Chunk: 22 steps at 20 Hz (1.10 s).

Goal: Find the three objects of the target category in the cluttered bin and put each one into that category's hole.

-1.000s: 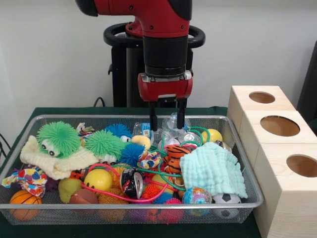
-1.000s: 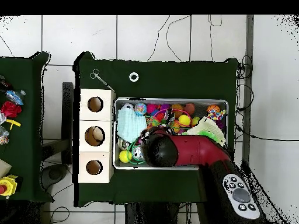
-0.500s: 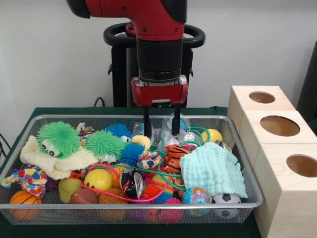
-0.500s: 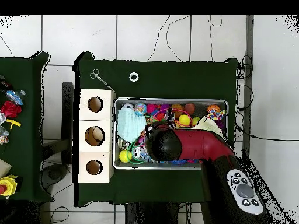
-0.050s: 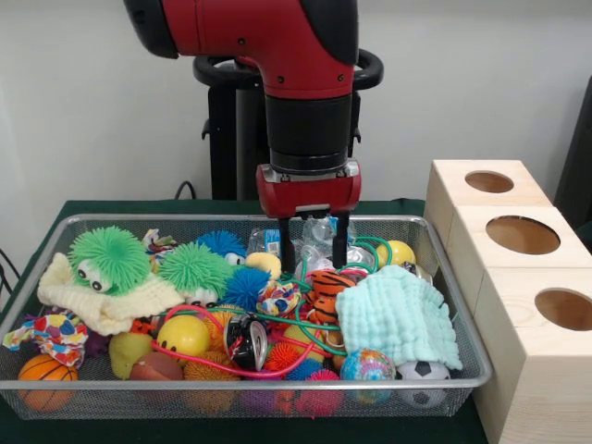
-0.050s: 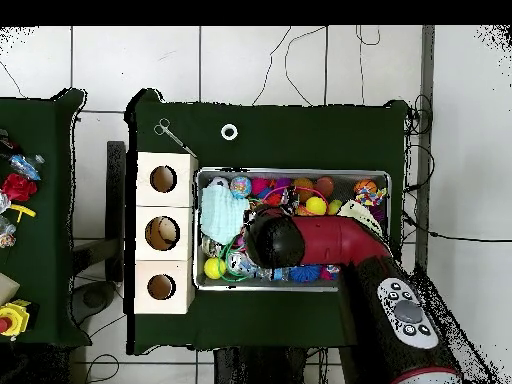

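Black fingers of the gripper (image 5: 314, 252) hang spread apart above the back part of the wire bin (image 5: 462, 370), and nothing is between them. Their tips stand just over the clear plastic bottles (image 5: 319, 242) and the tangled green cord (image 5: 305, 319). Directly in front lies the striped tiger toy (image 5: 326, 289), touching the pale green cloth (image 5: 398, 314). Further out are the yellow ball (image 5: 400, 252), the green spiky toy with eyes (image 5: 109, 259) on the cream knitted cloth (image 5: 111, 305), and the small basketball (image 5: 43, 375) in the corner.

Beside the bin stand three wooden boxes (image 5: 518, 277), each with a round hole; I cannot see inside them. The task does not say which category is the target. I judge that the search is in progress, with no object lifted at this moment.
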Available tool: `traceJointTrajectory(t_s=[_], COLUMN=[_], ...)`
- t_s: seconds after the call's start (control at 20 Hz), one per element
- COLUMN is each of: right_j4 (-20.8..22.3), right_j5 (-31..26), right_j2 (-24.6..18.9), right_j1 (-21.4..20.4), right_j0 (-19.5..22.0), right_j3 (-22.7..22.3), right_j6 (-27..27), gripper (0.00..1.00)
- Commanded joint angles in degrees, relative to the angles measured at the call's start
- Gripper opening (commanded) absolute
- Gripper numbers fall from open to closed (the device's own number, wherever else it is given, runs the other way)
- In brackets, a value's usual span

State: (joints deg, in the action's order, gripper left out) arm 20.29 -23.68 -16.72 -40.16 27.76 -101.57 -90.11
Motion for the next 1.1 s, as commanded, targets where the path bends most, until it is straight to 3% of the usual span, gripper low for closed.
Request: traceJointTrajectory(t_s=[0.05, 0.4, 1.1], right_j4=[2.5, 3.0, 4.3], right_j5=[-3.9, 0.0, 4.1], right_j2=[-0.1, 2.0, -2.7], right_j1=[2.0, 2.7, 5.6], right_j0=[-1.4, -2.4, 1.0], right_j3=[-0.2, -0.3, -2.8], right_j6=[-1.6, -4.2, -0.3], gripper=[1.0, 1.0, 1.0])
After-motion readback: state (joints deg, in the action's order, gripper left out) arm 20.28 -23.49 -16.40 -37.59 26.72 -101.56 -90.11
